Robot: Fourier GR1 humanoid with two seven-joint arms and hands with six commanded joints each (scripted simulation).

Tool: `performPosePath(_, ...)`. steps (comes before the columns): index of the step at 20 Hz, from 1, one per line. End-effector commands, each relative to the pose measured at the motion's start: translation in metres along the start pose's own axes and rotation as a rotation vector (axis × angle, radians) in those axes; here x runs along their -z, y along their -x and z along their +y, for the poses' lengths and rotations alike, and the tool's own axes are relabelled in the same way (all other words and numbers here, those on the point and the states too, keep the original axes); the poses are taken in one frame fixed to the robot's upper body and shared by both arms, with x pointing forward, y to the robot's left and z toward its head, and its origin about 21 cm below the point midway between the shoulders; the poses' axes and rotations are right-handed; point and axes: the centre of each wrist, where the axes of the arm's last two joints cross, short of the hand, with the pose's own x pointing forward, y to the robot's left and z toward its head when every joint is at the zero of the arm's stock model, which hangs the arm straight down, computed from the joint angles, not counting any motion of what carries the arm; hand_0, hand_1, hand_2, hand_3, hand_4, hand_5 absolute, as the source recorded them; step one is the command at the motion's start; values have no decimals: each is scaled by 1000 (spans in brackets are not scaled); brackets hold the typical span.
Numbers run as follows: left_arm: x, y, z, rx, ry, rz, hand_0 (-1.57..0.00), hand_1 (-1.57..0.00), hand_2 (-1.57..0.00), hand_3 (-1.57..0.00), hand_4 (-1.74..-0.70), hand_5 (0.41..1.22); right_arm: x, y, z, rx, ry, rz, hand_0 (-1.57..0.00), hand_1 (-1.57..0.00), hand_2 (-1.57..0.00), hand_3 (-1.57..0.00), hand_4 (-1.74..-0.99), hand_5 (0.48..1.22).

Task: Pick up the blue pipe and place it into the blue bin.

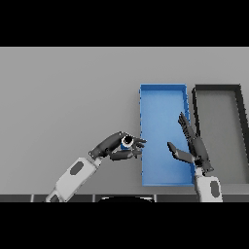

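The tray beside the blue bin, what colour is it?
Dark grey, almost black tray, seen in the head view.

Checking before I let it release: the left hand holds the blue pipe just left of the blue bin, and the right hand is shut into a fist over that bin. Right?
Not quite. In the head view the right hand is open, fingers straight, over the blue bin. The left hand does hold the blue pipe just left of it.

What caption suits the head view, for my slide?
Left hand holds the blue pipe beside the blue bin.
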Motion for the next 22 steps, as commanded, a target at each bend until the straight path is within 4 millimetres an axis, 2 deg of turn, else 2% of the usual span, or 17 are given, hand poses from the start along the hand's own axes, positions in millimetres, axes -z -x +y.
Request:
performPosePath(1, -1, 2, -1, 3, 2, 7, -1571, -1571, -1571, -1440, -1731, 1221, 2, -12, -7, 21, -37, -4, 1, 1, 1, 1, -1203, 573)
performPosePath(5, 1, -2, 1, 9, 2, 6, -1571, -1571, -1571, -1440, -1731, 1221, 21, -51, -5, -1, -269, -33, 1, 1, 1, 1, -1260, 523)
performPosePath(8, -1, 1, 2, 9, 11, 23, -1571, -1571, -1571, -1439, -1731, 1221, 37, -84, 4, -45, -415, -90, 1, 1, 1, 1, -1297, 523)
performPosePath(11, 0, 5, 1, 19, 4, 32, -1571, -1571, -1571, -1437, -1732, 1221, 50, -105, 16, -71, -525, -108, 1, 1, 1, 1, -1297, 522)
performPosePath(14, 1, 5, -2, 28, 15, 28, -1571, -1571, -1571, -1436, -1732, 1221, 61, -118, 29, -92, -623, -116, 1, 1, 1, 1, -1300, 529)
performPosePath(16, 3, 6, 5, 18, 7, 26, -1571, -1571, -1571, -1437, -1732, 1221, 73, -124, 37, -130, -688, -133, 1, 1, 1, 1, -1304, 532)
performPosePath(19, 4, 8, 4, 16, 25, -4, -1571, -1571, -1571, -1452, -1729, 1221, 88, -132, 52, -138, -758, -150, 1, 1, 1, 1, -1270, 530)
performPosePath(22, 4, 11, 1, 2, 35, 2, -1571, -1571, -1571, -1494, -1732, 1221, 99, -131, 69, -138, -821, -130, 1, 1, 1, 1, -1241, 532)
